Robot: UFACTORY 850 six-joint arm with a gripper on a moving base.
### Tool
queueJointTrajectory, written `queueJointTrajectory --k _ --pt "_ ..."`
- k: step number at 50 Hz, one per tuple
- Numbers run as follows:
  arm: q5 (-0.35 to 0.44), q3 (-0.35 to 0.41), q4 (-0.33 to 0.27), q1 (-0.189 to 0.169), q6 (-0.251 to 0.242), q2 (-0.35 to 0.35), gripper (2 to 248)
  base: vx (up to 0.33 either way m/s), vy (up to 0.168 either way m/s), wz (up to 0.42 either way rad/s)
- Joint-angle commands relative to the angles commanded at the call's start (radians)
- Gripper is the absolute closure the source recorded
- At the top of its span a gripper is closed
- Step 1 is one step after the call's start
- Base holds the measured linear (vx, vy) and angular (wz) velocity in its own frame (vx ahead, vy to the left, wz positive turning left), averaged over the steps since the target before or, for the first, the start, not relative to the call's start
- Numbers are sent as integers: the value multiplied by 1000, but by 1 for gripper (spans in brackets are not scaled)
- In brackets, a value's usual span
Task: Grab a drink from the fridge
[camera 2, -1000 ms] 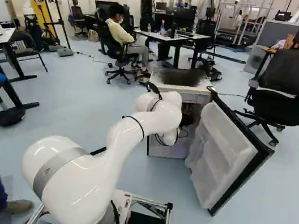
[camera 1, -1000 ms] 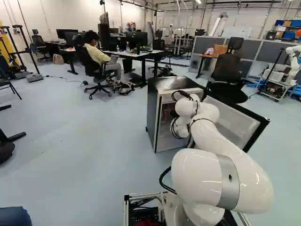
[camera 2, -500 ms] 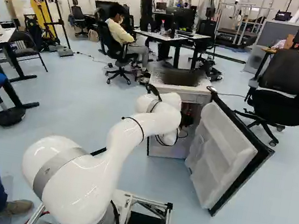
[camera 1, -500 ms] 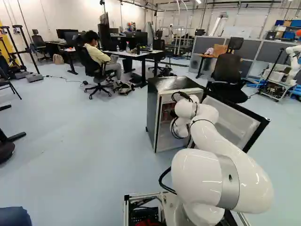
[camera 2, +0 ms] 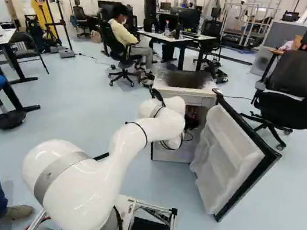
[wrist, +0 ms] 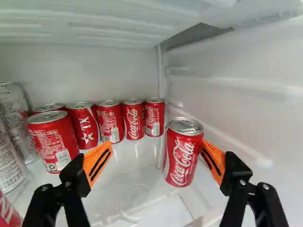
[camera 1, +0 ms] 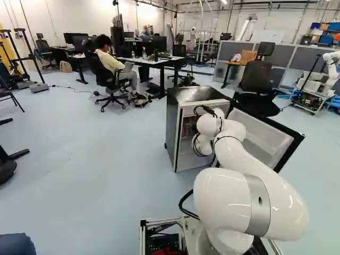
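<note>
In the wrist view my gripper [wrist: 156,145] stands open inside the fridge. A red can [wrist: 183,153] stands upright between its fingers, close beside one orange pad [wrist: 214,161]; whether they touch I cannot tell. Near the other pad is a wider red can [wrist: 53,142], outside the fingers. Further in, several red cans [wrist: 134,120] line the back wall. The fridge [camera 1: 172,127] has its door [camera 2: 229,157] swung wide. My wrist hides the gripper in both base views.
Silver-white cans [wrist: 9,158] stand beyond the wider can. A ribbed shelf [wrist: 94,23] hangs over the cans, and the fridge's side wall [wrist: 246,104] runs close by one finger. A black office chair [camera 2: 291,85] stands behind the door. Another robot [camera 1: 332,66] is far off.
My wrist has shifted slightly leftward in the left base view, showing a little more of the red cans inside. The base and the fridge have kept their places.
</note>
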Motion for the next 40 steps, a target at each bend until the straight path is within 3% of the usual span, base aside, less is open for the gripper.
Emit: queueJointTrajectory --k 40 --pt "0 -51 0 19 0 -30 3 0 0 0"
